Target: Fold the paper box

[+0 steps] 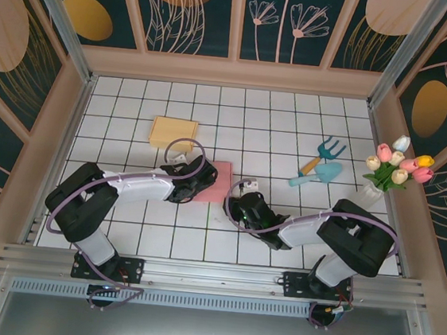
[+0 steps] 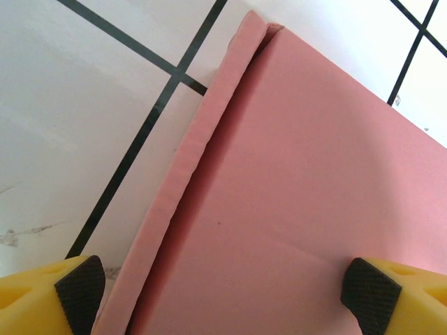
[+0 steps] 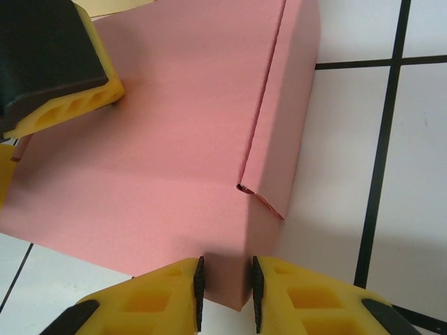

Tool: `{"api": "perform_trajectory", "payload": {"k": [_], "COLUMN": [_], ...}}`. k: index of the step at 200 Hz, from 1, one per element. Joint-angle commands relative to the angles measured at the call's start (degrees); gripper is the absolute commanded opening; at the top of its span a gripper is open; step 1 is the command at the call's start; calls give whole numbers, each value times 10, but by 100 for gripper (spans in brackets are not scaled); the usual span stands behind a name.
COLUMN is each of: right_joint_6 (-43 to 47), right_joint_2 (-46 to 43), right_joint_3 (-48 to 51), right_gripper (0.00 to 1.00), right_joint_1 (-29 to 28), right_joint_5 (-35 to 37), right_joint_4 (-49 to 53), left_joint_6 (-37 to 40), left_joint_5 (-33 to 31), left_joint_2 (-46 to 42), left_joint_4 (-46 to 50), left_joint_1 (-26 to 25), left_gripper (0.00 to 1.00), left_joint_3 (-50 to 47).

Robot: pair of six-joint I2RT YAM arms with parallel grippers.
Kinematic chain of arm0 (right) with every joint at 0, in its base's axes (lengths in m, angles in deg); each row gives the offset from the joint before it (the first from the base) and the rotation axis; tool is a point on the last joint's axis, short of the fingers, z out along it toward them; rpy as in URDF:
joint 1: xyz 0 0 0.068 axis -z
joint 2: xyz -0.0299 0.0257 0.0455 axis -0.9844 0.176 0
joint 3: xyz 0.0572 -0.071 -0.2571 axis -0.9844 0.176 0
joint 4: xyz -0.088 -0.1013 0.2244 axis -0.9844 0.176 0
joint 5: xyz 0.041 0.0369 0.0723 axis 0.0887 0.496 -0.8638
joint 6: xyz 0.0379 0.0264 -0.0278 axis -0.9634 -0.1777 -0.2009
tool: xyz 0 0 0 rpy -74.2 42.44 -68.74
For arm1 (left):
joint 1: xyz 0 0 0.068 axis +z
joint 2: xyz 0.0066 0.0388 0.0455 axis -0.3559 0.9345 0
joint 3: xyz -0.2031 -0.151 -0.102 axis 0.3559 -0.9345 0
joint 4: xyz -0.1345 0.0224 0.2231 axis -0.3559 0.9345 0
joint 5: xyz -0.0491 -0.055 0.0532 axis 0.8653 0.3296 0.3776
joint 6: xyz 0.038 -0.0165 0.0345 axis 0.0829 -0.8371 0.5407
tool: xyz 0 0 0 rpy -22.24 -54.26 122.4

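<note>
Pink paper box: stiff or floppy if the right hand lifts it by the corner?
Probably fairly stiff: the pink paper box is folded card with side walls, so it would likely keep its shape. Likely light too, since it is only a shallow paper box. The side flap looks soft-edged, so a pinch from the right hand may crush it.

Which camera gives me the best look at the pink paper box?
Right wrist view: the pink paper box is close, showing creases, a side flap and the right fingers pinching its near edge. Left wrist view shows one folded edge; top view, a small, partly covered patch.
</note>
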Motion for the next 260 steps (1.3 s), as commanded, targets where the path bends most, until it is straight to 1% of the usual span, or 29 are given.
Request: {"api": "perform_trajectory", "payload": {"k": [1,38,68,123,144,174,211,222,226,242,260], "right_joint_6": [20,40,49,77,76,63,39,34,32,25,17], "right_joint_2": [26,56,63,73,71,57,33,25,22,13,4], "right_joint_3": [10,17,29,28,27,28,35,36,36,35,32], "right_gripper": [28,27,27,27,27,27,27,27,27,27,27], "right_joint_1": [2,3,7,20,26,26,25,24,23,21,17], "right_joint_5": [29,36,36,53,43,17,-28,-36,-39,-47,-52], "right_joint_4": [5,-36,-78,-102,-103,-103,-115,-114,-113,-110,-104], "left_joint_6": [13,16,16,20,23,30,24,20,18,9,-3], "left_joint_5": [30,29,26,29,31,67,92,105,112,143,161], "left_joint_2": [53,55,51,56,55,48,39,39,22,11,1], "left_joint_4": [91,89,88,83,83,72,76,72,70,55,47], "left_joint_1": [2,2,3,2,2,2,2,2,2,2,-4], "left_gripper": [92,92,92,92,92,92,91,91,91,91,91], "left_joint_3": [-29,-31,-32,-34,-34,-32,-20,-21,-22,-29,-33]}}
